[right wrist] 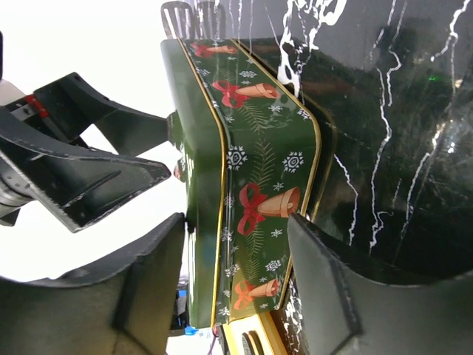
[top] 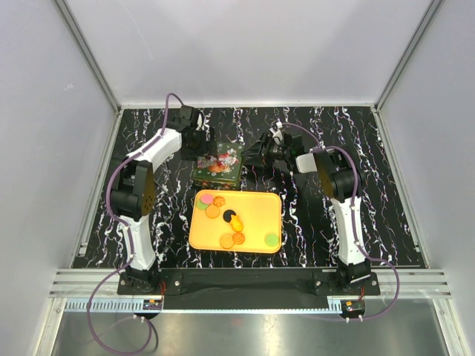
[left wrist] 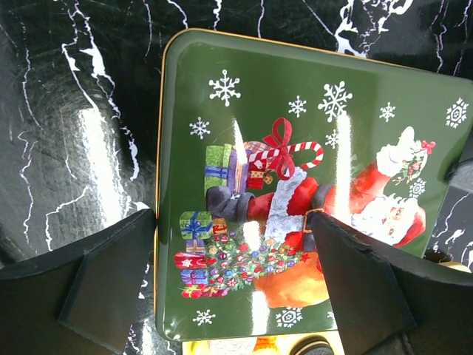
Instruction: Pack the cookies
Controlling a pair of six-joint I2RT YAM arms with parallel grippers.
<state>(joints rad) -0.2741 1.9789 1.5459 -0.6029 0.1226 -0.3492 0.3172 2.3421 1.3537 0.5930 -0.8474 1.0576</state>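
Several cookies lie on a yellow tray [top: 260, 204]: orange ones [top: 213, 211], a black one [top: 228, 215], a green one [top: 272, 239] and a pink-and-green one [top: 202, 200]. A closed green Christmas tin [top: 217, 165] stands just behind the tray. My left gripper [top: 202, 146] is open over the tin's Santa lid [left wrist: 295, 126], with one finger [left wrist: 111, 288] at the lid's edge and the other finger [left wrist: 362, 288] over the lid. My right gripper [top: 254, 157] is open at the tin's right side [right wrist: 259, 170], its jaws either side of the wall's height.
The black marbled table [top: 334, 141] is walled by white panels on three sides. The tray's edge shows under the tin in the left wrist view [left wrist: 229, 346] and the right wrist view [right wrist: 236, 342]. My left gripper also shows in the right wrist view [right wrist: 81, 170].
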